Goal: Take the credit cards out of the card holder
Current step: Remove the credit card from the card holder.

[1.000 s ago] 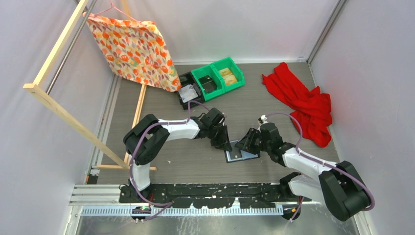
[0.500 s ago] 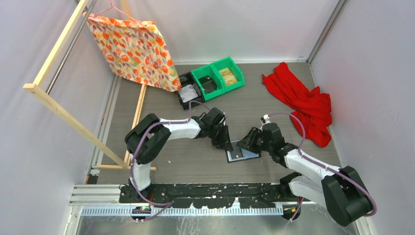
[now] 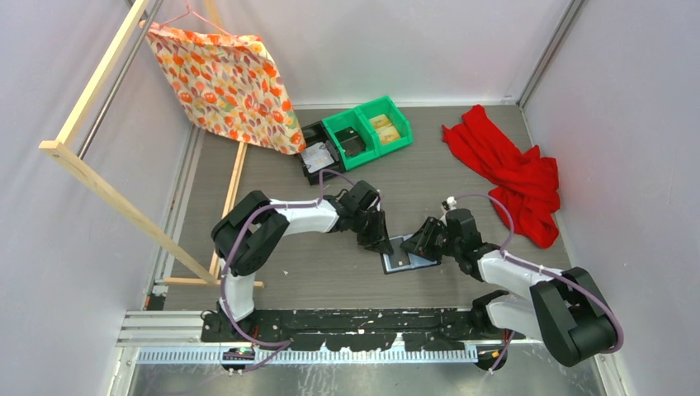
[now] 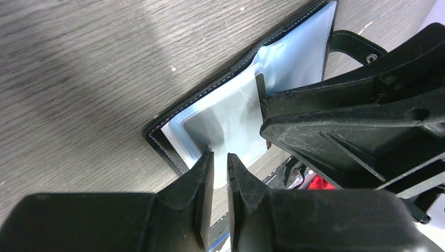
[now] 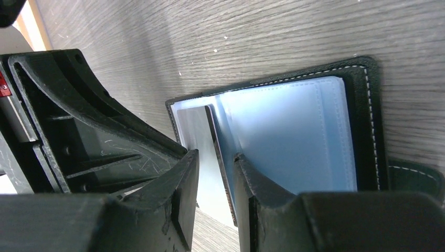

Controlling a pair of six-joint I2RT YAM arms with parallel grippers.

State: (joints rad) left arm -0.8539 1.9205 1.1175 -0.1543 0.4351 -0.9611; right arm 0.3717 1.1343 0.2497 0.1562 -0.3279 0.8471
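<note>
One pale card (image 5: 201, 137) shows among the glossy sleeves of the black card holder (image 3: 406, 257), which lies open on the surface (image 3: 330, 276) at centre frame. The right fingers (image 5: 184, 178) straddle the card's dark edge with slack between them. The left fingers (image 4: 202, 181), nearly closed, sit at the holder's edge; I cannot tell whether they grip it.

Card holder (image 3: 406, 258) on the table (image 3: 330, 276) — bins (image 3: 367, 132) well behind it
</note>
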